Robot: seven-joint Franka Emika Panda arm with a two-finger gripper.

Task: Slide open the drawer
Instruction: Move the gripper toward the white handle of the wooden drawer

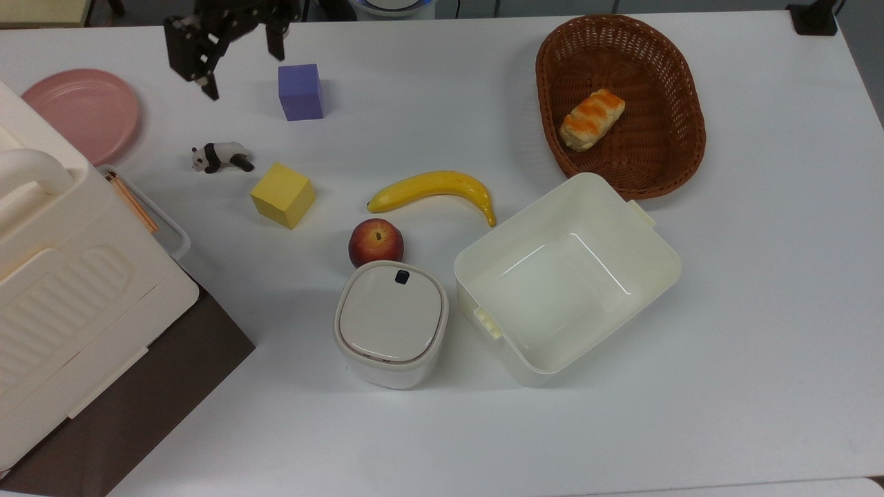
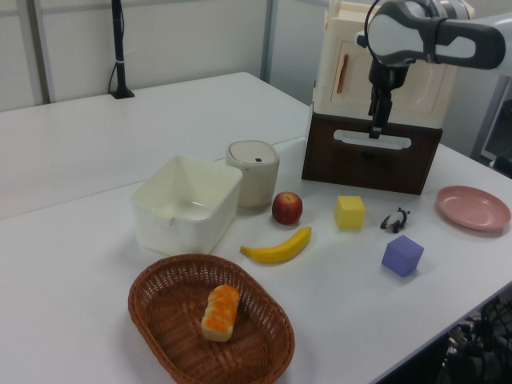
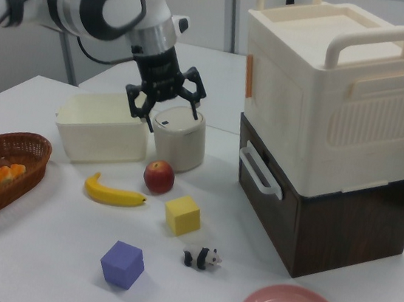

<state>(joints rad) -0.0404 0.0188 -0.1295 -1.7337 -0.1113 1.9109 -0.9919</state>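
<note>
Two foam cubes [image 1: 300, 92], one banana [image 1: 431, 190]

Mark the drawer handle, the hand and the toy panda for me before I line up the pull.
drawer handle [image 3: 260, 172]: right view, middle of the white loop on the dark front panel.
hand [image 3: 164, 95]: right view, midway between the spread fingertips.
toy panda [image 1: 221, 157]: top view, on its body.

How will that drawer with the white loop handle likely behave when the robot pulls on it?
The drawer will probably slide straight rather than tip: its dark front sits low on the table. It may feel heavy or drag, since the cream case rests on top of the housing. The white loop handle looks rigid, so the open hand should hook it firmly.
</note>
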